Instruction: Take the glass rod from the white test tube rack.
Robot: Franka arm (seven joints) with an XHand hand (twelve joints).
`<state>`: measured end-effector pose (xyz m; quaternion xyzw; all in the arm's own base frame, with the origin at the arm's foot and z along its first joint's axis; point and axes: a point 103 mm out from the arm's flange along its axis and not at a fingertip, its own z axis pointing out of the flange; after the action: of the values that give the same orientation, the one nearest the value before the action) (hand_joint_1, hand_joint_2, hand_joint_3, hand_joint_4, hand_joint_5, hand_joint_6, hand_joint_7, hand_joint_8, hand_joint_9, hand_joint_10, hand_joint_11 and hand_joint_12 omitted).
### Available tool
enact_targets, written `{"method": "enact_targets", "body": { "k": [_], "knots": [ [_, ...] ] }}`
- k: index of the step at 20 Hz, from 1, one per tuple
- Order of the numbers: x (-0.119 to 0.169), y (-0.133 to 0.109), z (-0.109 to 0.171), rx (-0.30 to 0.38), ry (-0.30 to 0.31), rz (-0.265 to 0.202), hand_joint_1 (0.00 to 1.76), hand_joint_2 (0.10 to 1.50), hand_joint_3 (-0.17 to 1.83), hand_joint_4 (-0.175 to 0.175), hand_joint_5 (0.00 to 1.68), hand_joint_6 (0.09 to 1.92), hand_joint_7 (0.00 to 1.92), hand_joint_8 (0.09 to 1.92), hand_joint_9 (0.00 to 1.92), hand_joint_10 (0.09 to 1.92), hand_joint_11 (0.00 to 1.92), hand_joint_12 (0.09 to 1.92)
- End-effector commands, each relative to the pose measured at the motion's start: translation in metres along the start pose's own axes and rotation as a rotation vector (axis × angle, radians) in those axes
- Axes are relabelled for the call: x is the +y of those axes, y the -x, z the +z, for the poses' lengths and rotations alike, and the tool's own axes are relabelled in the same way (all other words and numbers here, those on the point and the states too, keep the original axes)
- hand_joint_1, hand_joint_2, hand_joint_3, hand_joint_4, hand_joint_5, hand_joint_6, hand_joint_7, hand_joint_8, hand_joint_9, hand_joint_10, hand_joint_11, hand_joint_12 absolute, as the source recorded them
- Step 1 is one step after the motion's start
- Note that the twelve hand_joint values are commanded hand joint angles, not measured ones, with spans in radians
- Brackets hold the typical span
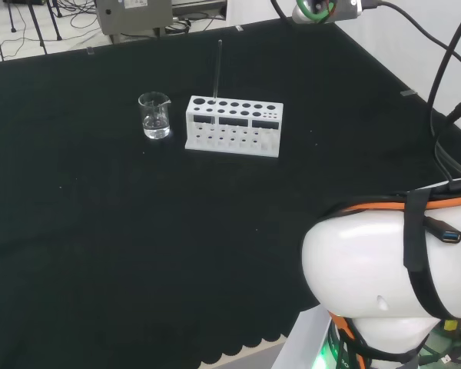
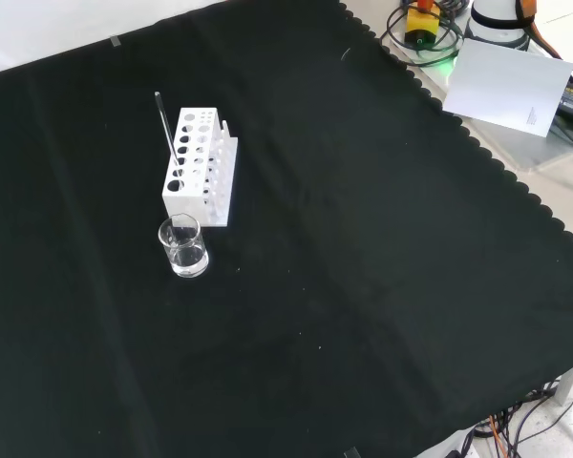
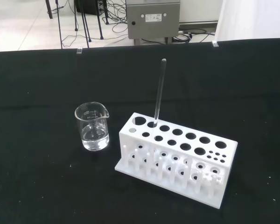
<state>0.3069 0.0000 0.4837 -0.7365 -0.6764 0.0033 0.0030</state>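
Nothing done yet by the look of it: glass rod point(image 3: 158, 91) standing upright in a hole at the end of the white test tube rack point(image 3: 177, 158) nearest the beaker point(image 3: 92, 127), untouched, hand state impossible to tell, whole reach-and-lift left.

Bench under black cloth point(image 1: 100, 246), white test tube rack point(image 1: 234, 127) on it, glass beaker point(image 1: 154, 116) just beside the rack

Black cloth point(image 2: 363, 286) with scalloped edge covers bench. Behind it, pale floor point(image 3: 23, 28), grey metal box point(image 3: 153, 18), dark stand legs point(image 3: 79, 21), loose cables point(image 3: 114, 9). White wall point(image 1: 415, 31) at right in head view.
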Motion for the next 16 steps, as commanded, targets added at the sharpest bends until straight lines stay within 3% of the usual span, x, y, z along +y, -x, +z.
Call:
{"method": "enact_targets", "body": {
  "k": [1, 3, 6, 11, 16],
  "knots": [
    [0.002, 0.001, 0.001, -0.007, 0.003, 0.001, 0.62, 0.81, 0.54, -0.12, 0.36, 0.09, 0.43, 0.39, 0.76, 0.24, 0.4, 1.2],
    [0.007, 0.002, 0.004, -0.003, -0.003, 0.002, 0.51, 0.9, 0.42, -0.11, 0.16, 0.09, 0.11, 0.58, 0.44, 0.48, 0.2, 1.33],
    [0.011, 0.003, 0.006, -0.004, 0.003, 0.004, 0.47, 0.94, 0.37, -0.107, 0.11, 0.09, 0.01, 0.68, 0.27, 0.73, 0.14, 1.37],
    [0.019, 0.003, 0.008, -0.007, -0.003, 0.002, 0.47, 0.94, 0.36, -0.107, 0.11, 0.09, 0.0, 0.71, 0.24, 0.79, 0.13, 1.38],
    [0.052, 0.001, 0.012, -0.011, 0.0, -0.011, 0.47, 0.95, 0.36, -0.113, 0.15, 0.09, 0.05, 0.76, 0.31, 0.82, 0.17, 1.39]
  ]
}}
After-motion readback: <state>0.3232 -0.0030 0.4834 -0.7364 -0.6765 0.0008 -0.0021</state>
